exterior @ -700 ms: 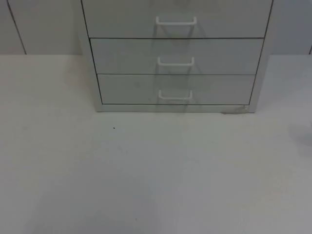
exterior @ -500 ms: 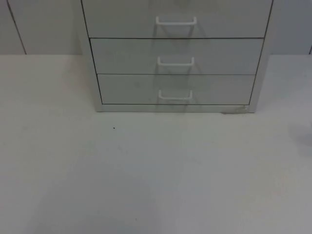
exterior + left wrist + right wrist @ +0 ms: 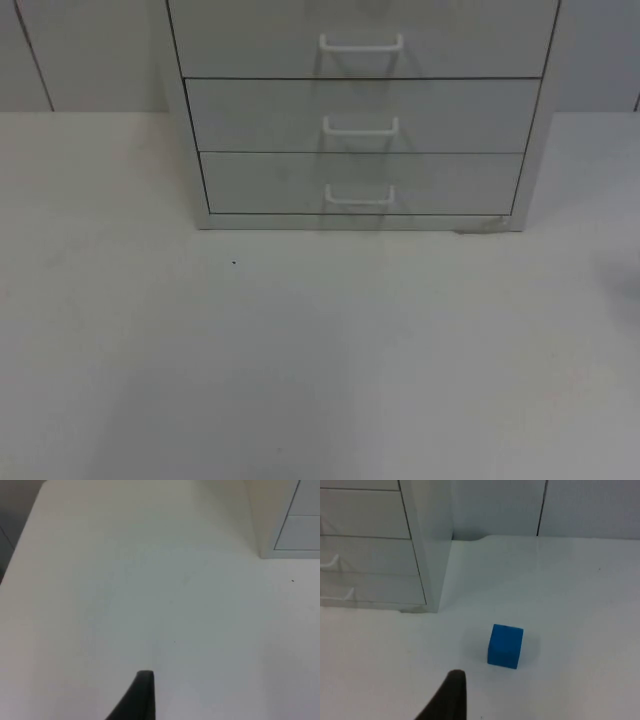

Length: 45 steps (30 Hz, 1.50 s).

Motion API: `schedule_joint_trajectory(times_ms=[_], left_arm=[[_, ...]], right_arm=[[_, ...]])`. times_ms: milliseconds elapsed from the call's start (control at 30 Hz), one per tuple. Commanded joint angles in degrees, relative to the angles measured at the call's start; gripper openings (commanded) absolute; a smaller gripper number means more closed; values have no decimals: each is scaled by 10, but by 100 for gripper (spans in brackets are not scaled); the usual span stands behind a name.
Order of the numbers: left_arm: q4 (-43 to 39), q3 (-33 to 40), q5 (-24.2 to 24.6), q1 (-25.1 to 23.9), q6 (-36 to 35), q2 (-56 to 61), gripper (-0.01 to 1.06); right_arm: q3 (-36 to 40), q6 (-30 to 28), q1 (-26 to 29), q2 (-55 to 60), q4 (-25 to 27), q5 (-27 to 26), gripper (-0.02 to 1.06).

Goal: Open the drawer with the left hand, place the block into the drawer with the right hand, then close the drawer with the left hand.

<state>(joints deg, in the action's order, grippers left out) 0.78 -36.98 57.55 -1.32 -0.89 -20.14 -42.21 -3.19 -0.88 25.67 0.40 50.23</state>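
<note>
At the table's (image 3: 320, 380) far edge a grey cabinet (image 3: 360, 110) is set, its three drawers shut; the bottom drawer (image 3: 360, 183) carries a white handle (image 3: 359, 195). Beside the cabinet's corner, apart from it, a blue block (image 3: 505, 646) is seen on the table. One fingertip (image 3: 140, 697) of the left gripper and one fingertip (image 3: 449, 696) of the right gripper are seen above the table; the spread of either cannot be told.
</note>
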Motion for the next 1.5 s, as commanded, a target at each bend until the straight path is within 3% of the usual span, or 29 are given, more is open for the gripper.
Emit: schedule_joint_trajectory(times_ms=[0, 100, 400, 667, 733, 833, 867, 1000, 1067, 1167, 1233, 1300, 1400, 1467], left_arm=[[15, -14, -29, -1, -5, -48, 105], [28, -27, -60, -1, -5, -117, 105], [29, -57, -91, -1, 12, -252, 105], [34, -74, -115, -1, 49, -326, 104], [54, -91, -115, -1, 74, -340, 101], [101, -122, -109, 17, 118, -372, 81], [101, -122, -109, 17, 118, -372, 81], [157, -160, -108, 67, 215, -424, 44], [168, -168, -108, 83, 230, -439, 40], [177, -207, -110, 148, 249, -502, 47], [176, -213, -110, 158, 252, -512, 49], [165, -237, -112, 199, 262, -554, 55], [103, -275, -121, 277, 273, -632, 54], [91, -279, -124, 288, 274, -643, 54]], right_arm=[[-14, -3, 4, 50, 1, -18, 105], [-28, -3, 4, 121, -4, -22, 105], [-30, -3, 4, 239, -4, -31, 105], [-30, -3, 4, 257, -4, -39, 105], [-30, -3, 4, 257, -4, -43, 105], [-30, -3, 4, 257, -4, -46, 105], [-30, -3, 4, 257, -4, -46, 105], [-30, -3, 4, 257, -4, -46, 105], [-30, -3, 4, 257, -4, -46, 105], [-30, -3, 4, 257, -4, -46, 105], [-30, -3, 4, 257, -4, -47, 105], [-30, -3, 4, 257, -4, -49, 105], [-30, -3, 4, 257, -4, -49, 105], [-30, -3, 4, 257, -4, -49, 105]])
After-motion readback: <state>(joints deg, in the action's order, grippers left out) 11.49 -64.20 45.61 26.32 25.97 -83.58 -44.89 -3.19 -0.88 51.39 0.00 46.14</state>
